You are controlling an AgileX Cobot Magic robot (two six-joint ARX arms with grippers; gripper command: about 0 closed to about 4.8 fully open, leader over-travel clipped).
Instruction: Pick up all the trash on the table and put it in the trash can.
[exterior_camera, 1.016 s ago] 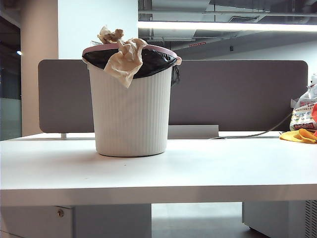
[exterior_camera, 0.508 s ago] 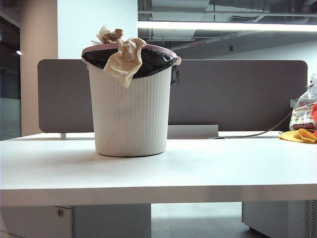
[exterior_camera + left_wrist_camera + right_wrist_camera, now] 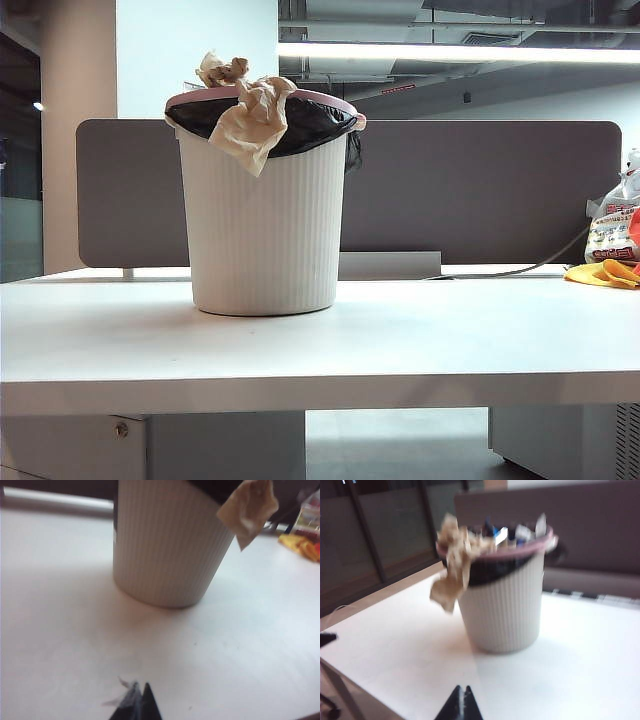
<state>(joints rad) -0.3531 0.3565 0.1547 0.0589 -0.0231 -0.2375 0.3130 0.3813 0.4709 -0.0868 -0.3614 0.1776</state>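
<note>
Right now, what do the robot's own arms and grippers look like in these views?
Little shows. The left gripper appears as black pointed fingertips with a blurred greyish streak beside them. The right gripper shows two black tapering fingertips. No arm, cable or marking is visible; the exterior view shows neither arm.

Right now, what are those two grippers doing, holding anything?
Left gripper: nearly shut, apparently holding something thin, low over the table.
Right gripper: shut, holding nothing, facing the trash can.

Grey-brown divider panel (image 3: 480, 190) beneath a glowing ceiling light strip (image 3: 460, 52)
</note>
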